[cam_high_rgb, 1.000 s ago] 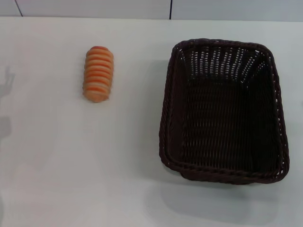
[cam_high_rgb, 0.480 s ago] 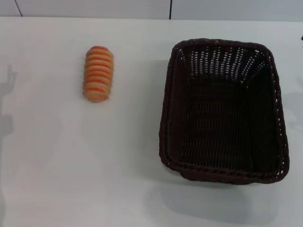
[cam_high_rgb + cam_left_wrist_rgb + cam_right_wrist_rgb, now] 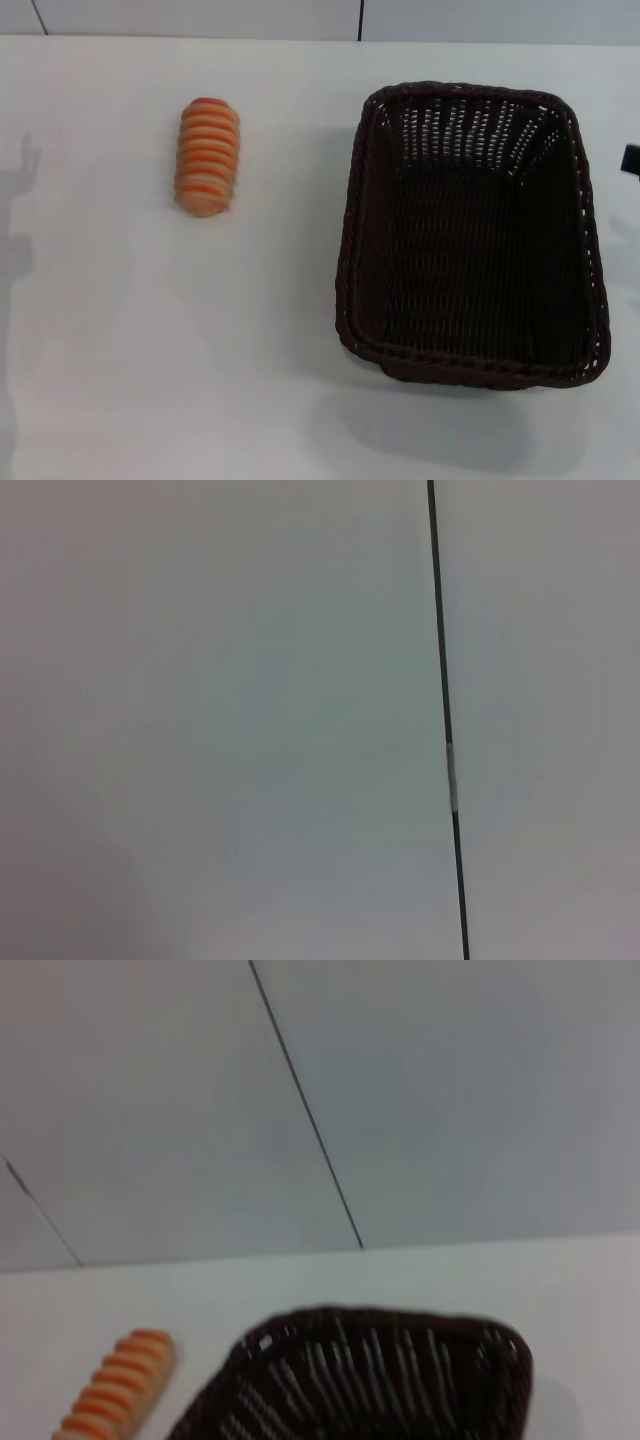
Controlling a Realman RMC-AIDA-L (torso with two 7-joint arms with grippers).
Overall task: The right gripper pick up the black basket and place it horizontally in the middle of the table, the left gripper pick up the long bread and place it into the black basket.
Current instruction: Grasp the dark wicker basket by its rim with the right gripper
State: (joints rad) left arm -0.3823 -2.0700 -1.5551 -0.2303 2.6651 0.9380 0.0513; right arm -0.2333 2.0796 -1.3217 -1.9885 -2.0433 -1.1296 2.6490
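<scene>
From the head camera, the black basket (image 3: 470, 232) sits empty on the right half of the white table (image 3: 150, 350), its long side running away from the robot, so it is not yet lying crosswise. The long bread (image 3: 207, 156) rests well apart from it on the left, ridged side up. At the right edge of this view, level with the basket's far end, a small black sliver shows: that looks like the tip of the right gripper (image 3: 632, 159). Whether its jaws stand wide or narrow cannot be told from so little. The left gripper is not in sight here.

The left wrist camera shows only a plain pale wall (image 3: 220, 720) with one dark seam; that arm appears parked.

The right wrist camera looks down over the basket's far braided rim (image 3: 400, 1322), the bread off to one side on the table. None of that arm's fingers show.

The step in hand, by the look of it, is the approach to the basket. To do it well, the gripper should straddle one rim wall, one finger inside and one outside, near the middle of a side so the basket lifts level, then turn it crosswise toward the centre, clear of the bread.
</scene>
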